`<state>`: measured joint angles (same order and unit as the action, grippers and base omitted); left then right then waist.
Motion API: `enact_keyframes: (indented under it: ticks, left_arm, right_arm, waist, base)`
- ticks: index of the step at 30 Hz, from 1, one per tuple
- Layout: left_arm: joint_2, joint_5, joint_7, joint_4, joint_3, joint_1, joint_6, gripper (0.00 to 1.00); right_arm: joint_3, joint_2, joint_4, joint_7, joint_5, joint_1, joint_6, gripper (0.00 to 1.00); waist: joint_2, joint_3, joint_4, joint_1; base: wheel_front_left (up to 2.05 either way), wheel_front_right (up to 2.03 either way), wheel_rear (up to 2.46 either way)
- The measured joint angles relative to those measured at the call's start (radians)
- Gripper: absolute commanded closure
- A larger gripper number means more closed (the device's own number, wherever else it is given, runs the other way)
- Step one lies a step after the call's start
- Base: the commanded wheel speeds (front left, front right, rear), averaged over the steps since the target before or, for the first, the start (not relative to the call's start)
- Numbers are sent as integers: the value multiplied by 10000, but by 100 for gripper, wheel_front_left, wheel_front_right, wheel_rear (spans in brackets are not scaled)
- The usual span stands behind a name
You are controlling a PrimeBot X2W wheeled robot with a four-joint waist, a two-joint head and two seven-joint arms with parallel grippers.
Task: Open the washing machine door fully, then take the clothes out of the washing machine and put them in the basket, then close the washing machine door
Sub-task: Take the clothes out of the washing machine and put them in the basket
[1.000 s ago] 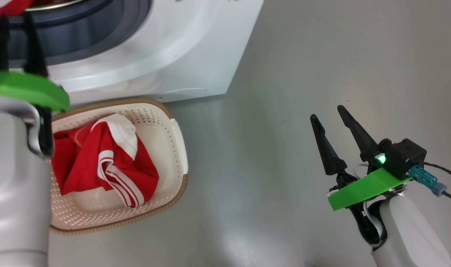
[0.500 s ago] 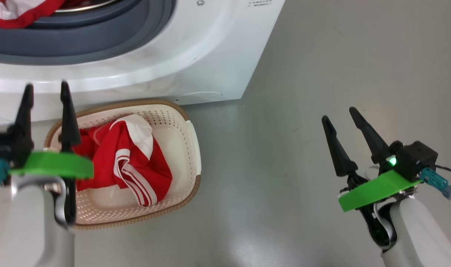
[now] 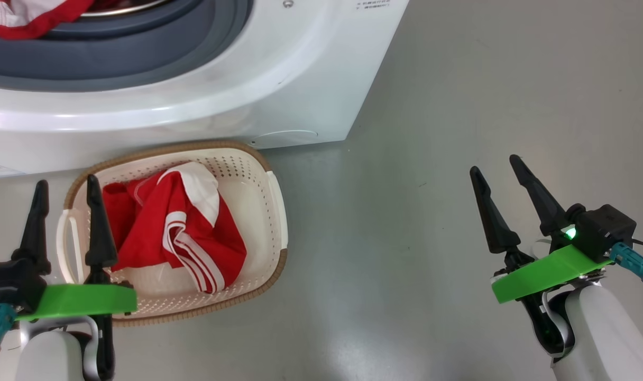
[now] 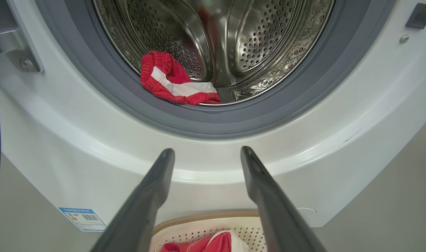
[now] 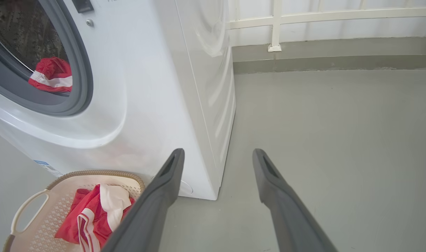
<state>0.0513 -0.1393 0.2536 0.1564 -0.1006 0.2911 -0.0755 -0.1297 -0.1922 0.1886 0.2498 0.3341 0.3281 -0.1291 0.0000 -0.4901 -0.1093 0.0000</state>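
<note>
- One piece of the clothes (image 4: 178, 84), red with a white band, lies at the front lip of the drum (image 4: 262, 42), just inside the grey gasket (image 4: 234, 126). A second red-and-white piece (image 3: 173, 222) sits bunched in the basket (image 3: 260, 201).
- The drum piece lies low and off to one side, so a centred reach could close on bare steel or pinch the gasket.
- Soft cloth caught by one corner may drag on the gasket and slip off onto the floor (image 3: 406, 159), short of the basket.
- The basket stands tight against the foot of the washing machine (image 3: 279, 79), so a descending arm could knock it aside.
- The left gripper (image 3: 66, 183), fingers spread wide and empty, hangs at the basket's left end, well below the drum. In its wrist view the drum piece lies above the gap between the fingers, slightly left.
- The right gripper (image 3: 495, 164), equally spread and empty, hovers over bare floor, well apart from both pieces.
</note>
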Motion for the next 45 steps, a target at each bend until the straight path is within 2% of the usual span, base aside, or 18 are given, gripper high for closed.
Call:
enact_keyframes:
  ticks: [11, 21, 33, 40, 45]
  left_arm:
    - [-98, 23, 0, 173, -4, 136, 2, 0]
    - [-56, 430, 0, 928, 109, 1445, 0, 0]
    - [731, 1114, -286, 3448, 1135, 4985, -272, 0]
    - [1371, 1643, -556, 5428, 1670, 7007, -349, 0]
    - [1622, 1965, -792, 6922, 2067, 8309, -426, 0]
  right_arm:
    - [56, 12, -8, 0, 0, 12, 0, 0]
    - [58, 69, -12, 0, 0, 51, 0, 0]
    - [-153, 88, 13, 2, 0, 437, 0, 0]
    - [-299, 211, 15, 2, 0, 537, 0, 0]
    - [-364, 253, 10, 2, 2, 646, 0, 0]
  waist:
    - [0, -180, -17, 0]
    - [0, -385, -10, 0]
    - [0, -678, 31, 0]
    - [0, -865, -172, 0]
    - [0, -1026, -327, 0]
  base:
    - [0, 0, 0]
    - [0, 0, 0]
    - [0, 0, 0]
    - [0, 0, 0]
    - [0, 0, 0]
